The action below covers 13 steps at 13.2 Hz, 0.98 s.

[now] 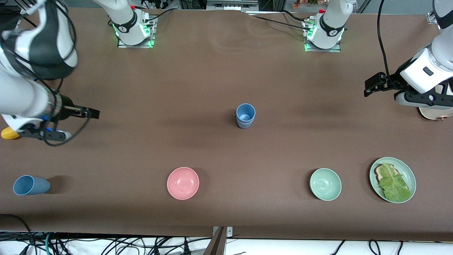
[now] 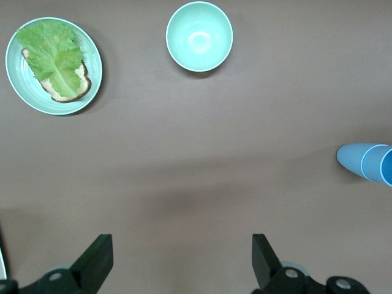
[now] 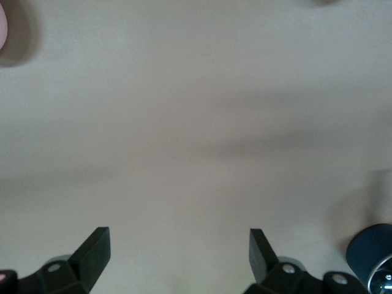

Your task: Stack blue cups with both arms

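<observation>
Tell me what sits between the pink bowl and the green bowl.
Nothing: bare table between the pink bowl and green bowl, front view.

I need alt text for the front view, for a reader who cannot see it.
A brown table holds three blue cups, two nested upright at centre, one on its side beside a pink bowl. Both open grippers, left and right, hover empty.

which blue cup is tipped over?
The blue cup at the right arm's end of the table, level with the bowls, lies on its side. The two nested mid-table stand upright, mouth up.
</observation>
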Each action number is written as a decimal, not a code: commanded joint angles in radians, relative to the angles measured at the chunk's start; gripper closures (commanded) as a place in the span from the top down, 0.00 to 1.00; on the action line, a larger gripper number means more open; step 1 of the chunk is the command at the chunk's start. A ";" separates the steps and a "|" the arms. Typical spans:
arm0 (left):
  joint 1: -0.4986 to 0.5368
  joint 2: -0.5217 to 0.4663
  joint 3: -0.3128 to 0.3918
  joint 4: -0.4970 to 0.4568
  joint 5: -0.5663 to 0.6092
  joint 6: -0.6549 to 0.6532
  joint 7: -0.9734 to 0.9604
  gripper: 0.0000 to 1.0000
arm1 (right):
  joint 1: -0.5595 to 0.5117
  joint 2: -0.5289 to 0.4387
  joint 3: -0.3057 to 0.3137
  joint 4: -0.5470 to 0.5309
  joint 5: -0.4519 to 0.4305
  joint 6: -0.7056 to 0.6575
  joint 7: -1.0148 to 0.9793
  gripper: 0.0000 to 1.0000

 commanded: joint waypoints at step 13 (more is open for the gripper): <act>0.001 0.010 -0.005 0.012 0.026 0.015 -0.010 1.00 | -0.237 -0.306 0.148 -0.196 -0.002 0.007 -0.148 1.00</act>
